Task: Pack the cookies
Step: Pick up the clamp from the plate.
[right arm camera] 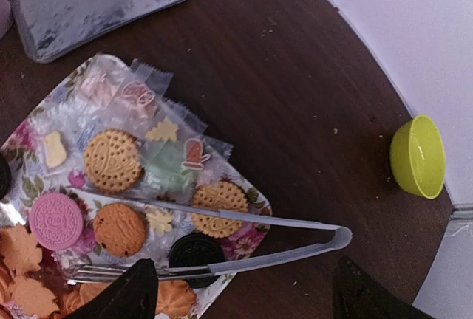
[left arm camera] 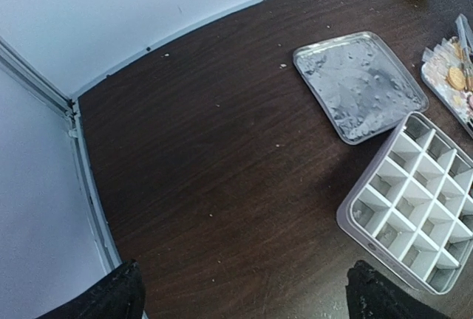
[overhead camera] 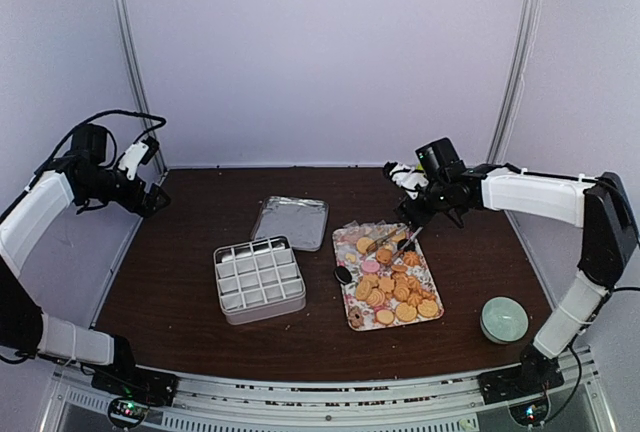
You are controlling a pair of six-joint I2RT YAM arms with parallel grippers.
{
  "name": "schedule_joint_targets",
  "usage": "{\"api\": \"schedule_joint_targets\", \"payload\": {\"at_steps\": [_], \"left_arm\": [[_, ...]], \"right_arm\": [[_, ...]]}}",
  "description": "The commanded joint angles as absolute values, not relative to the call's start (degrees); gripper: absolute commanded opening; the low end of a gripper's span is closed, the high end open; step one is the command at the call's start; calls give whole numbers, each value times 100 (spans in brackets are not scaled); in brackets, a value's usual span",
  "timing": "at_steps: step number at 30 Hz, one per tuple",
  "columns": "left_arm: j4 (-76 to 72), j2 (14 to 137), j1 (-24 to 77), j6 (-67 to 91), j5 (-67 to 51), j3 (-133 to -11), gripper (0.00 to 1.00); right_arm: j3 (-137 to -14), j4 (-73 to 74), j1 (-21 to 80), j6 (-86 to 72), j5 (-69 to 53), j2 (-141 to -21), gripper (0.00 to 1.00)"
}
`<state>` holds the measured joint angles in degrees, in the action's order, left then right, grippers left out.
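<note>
Well, the right gripper (right arm camera: 244,289) hung low over the far end of the floral tray (right arm camera: 247,244), its two fingers spread wide on either side of the metal tongs (right arm camera: 281,221), touching nothing that I could see. The tongs lay slantwise across the tray, bend end poking out past the right rim and tips resting among the cookies (overhead camera: 388,292). These were heaped mostly on the near half of the tray, right of the table's middle. Crinkly clear wrappers (right arm camera: 140,94) sat beside the tongs' arms.

That was my worry. If the fingers came together off-centre, I judged the thin springy arms would likely skate on the cookies or swing round, sweeping biscuits off the tray's edge. A grip too close to the bend would leave little squeeze at the tips. Fingertips pushed too low might catch the rim and tilt the whole tray.

To the left, the divided box (overhead camera: 259,277) sat with every compartment I could see empty, a silver tray (overhead camera: 290,222) lying just beyond it. So none of the packing looked done. The left gripper (left arm camera: 247,293) hovered wide and empty, well off at the far left.
</note>
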<state>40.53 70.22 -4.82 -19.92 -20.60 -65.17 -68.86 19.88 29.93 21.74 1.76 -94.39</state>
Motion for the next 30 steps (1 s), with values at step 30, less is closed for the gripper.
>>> {"api": "schedule_joint_targets", "payload": {"at_steps": [30], "left_arm": [[4874, 7233, -312, -2400, -2865, -6970, 98]], "right_arm": [[-8086, 3416, 3632, 5110, -755, -10954, 60]]}}
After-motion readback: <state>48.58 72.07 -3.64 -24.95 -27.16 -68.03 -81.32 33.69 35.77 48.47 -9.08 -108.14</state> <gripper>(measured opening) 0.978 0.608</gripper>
